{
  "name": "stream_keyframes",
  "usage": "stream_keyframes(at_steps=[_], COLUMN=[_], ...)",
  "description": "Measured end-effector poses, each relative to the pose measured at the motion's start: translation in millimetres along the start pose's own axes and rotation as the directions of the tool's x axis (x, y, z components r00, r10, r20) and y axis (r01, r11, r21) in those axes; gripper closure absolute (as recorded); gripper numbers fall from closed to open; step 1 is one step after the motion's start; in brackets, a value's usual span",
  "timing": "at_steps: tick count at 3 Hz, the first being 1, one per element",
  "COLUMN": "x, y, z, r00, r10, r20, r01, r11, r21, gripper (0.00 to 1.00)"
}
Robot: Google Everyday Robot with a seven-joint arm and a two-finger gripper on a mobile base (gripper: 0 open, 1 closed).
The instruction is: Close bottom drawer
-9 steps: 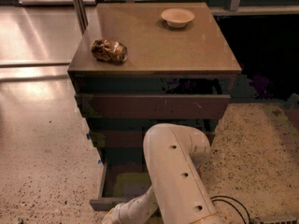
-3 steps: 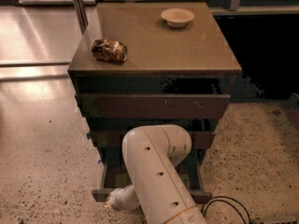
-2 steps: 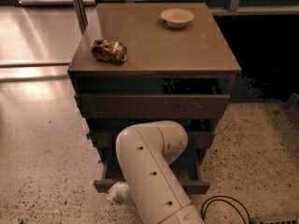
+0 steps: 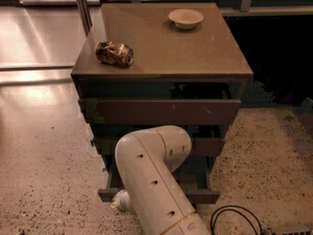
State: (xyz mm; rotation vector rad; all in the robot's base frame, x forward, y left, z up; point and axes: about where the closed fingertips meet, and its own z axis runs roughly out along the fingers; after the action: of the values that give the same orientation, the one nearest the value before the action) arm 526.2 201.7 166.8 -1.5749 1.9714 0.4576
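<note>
Camera view: my tool (image 4: 120, 200) sits low by the left end of the bottom drawer (image 4: 204, 196) front; grip state, can't tell. Drawer juts partly open under the desk (image 4: 166, 48), front running left-right. Push should go straight back, away from cam.

bottom drawer (image 4: 204, 196): pushed further in | hand (image 4: 119, 200): moved away from cam, now at drawer front's left end
</note>
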Motion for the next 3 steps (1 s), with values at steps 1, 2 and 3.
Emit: stream_keyframes(at_steps=[1,2,3], x=[-8.5,-8.5,-8.8], y=[-27.8,-27.8,-24.8], z=[-0.5,-0.5,1.3], r00=[0.999,0.999,0.999], r10=[-0.04,-0.04,-0.032], r20=[-0.022,-0.022,-0.011], r01=[0.041,0.041,0.033], r11=[0.9972,0.9972,0.9981], r21=[0.063,0.063,0.052], gripper=[1.0,1.0,1.0])
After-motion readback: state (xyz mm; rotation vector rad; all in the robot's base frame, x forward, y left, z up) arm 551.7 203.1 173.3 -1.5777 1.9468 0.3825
